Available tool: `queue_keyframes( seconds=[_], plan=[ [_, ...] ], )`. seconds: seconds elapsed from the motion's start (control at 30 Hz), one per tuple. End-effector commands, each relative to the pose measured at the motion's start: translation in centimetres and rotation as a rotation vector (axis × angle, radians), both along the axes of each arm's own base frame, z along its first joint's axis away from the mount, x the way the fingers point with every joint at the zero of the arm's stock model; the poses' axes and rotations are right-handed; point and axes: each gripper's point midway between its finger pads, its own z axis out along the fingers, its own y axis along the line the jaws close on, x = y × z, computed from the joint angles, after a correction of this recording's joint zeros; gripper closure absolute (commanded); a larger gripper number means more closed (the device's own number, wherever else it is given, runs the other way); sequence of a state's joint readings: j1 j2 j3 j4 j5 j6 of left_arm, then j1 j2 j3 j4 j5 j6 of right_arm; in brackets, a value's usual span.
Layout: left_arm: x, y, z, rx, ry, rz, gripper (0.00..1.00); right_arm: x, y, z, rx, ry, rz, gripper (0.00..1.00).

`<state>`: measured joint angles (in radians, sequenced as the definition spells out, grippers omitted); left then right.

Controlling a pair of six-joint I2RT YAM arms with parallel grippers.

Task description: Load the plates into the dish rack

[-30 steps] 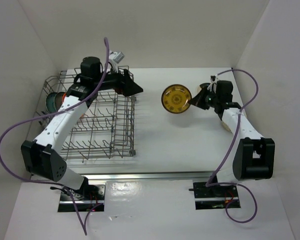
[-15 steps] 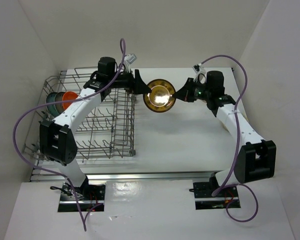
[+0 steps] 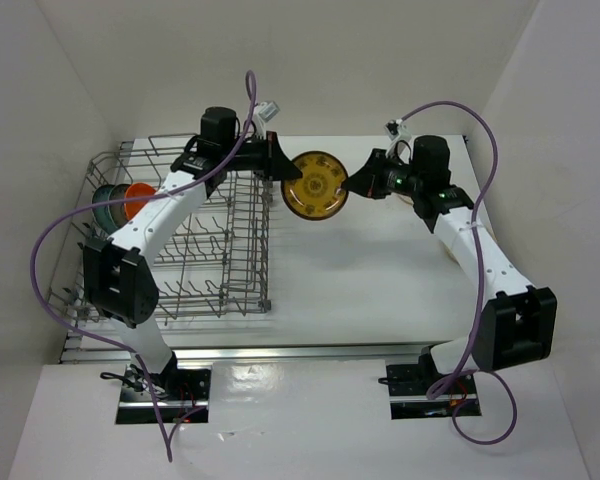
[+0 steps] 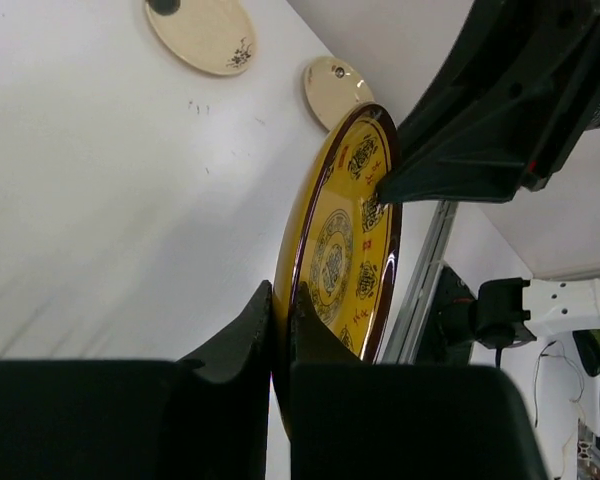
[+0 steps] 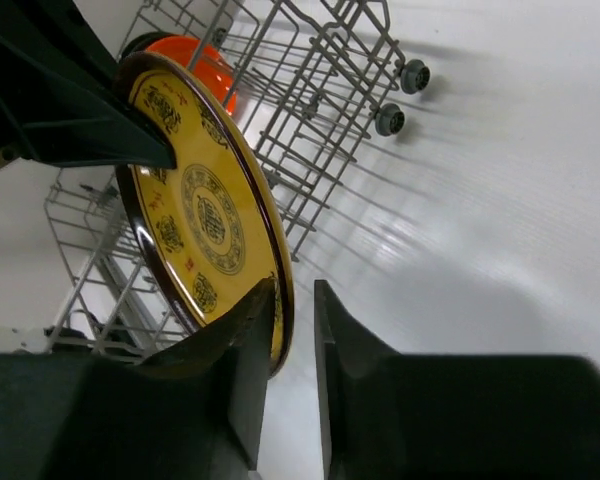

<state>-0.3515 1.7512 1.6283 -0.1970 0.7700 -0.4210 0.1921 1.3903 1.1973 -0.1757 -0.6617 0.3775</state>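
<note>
Beside the dish rack (image 3: pixel 195 262): yellow plate (image 3: pixel 316 185) had turned its bright face up.
Left gripper (image 4: pixel 283 300): pinched the rim.
Right gripper (image 5: pixel 295 292): loose around it.

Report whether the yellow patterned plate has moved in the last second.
Yes. In the top view the yellow patterned plate has shifted left, toward the dish rack, and now hangs just off the rack's right edge.
</note>
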Motion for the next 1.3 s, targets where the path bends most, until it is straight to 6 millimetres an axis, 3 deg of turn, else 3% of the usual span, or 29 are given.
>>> queue_keyframes(
  seconds=[0.0,0.07,0.1,0.13,0.23,0.3,0.33,0.37,0.4,0.43,0.53,0.57,0.63,0.67,0.77,0.9,1.0,1.27],
  plan=[
    [-0.4,-0.5,5.2,-0.057,-0.127,-0.016,1.0,-0.1,0.3,4.0,0.013,-0.118,-0.001,0.65],
    [-0.1,-0.1,7.5,-0.062,-0.194,0.022,1.0,0.1,-0.1,3.7,0.006,-0.122,-0.028,0.37],
    [0.7,0.9,8.3,-0.053,-0.213,0.082,1.0,-0.2,-0.2,4.0,0.009,-0.119,-0.042,0.08],
    [0.6,1.8,10.0,-0.057,-0.262,0.114,1.0,-0.2,-0.7,3.8,-0.003,-0.111,-0.071,0.0],
    [1.9,6.5,12.8,-0.052,-0.328,0.271,1.0,-0.1,-2.2,4.4,-0.03,-0.131,-0.169,0.0],
    [1.4,9.8,14.6,-0.039,-0.373,0.379,1.0,-0.2,-3.0,4.0,-0.048,-0.129,-0.221,0.0],
    [2.6,13.4,15.1,0.003,-0.398,0.515,1.0,0.0,-3.8,4.4,-0.058,-0.144,-0.27,0.0],
    [2.1,15.4,15.7,0.024,-0.41,0.585,1.0,-0.3,-4.3,3.9,-0.074,-0.147,-0.291,0.0],
    [2.1,17.3,14.8,0.063,-0.377,0.644,1.0,-0.3,-4.7,3.6,-0.081,-0.145,-0.312,0.0],
    [2.5,20.9,14.8,0.101,-0.375,0.757,1.0,0.1,-5.2,3.2,-0.093,-0.146,-0.346,0.0],
    [1.7,26.4,12.7,0.227,-0.329,0.936,1.0,0.1,-6.0,2.1,-0.114,-0.131,-0.389,0.0],
    [1.5,28.7,11.5,0.278,-0.307,0.992,1.0,0.5,-6.3,0.8,-0.134,-0.103,-0.408,0.0],
    [1.0,32.0,9.9,0.325,-0.26,1.075,1.0,1.3,-7.1,-0.4,-0.156,-0.081,-0.449,0.0],
    [0.6,32.9,8.7,0.342,-0.226,1.094,1.0,1.7,-7.2,-1.9,-0.175,-0.05,-0.459,0.0],
    [0.0,36.1,6.4,0.394,-0.172,1.176,1.0,2.7,-8.7,-3.6,-0.183,0.002,-0.494,0.0],
    [-0.2,39.2,2.6,0.554,-0.117,1.247,1.0,3.6,-9.6,-6.5,-0.174,0.086,-0.479,0.0],
    [-0.4,40.2,0.9,0.632,-0.077,1.262,1.0,3.6,-9.7,-7.3,-0.155,0.116,-0.449,0.0],
    [-0.9,42.9,-1.0,0.813,-0.061,1.322,1.0,3.7,-10.5,-10.3,-0.134,0.207,-0.444,0.0]
  ],
)
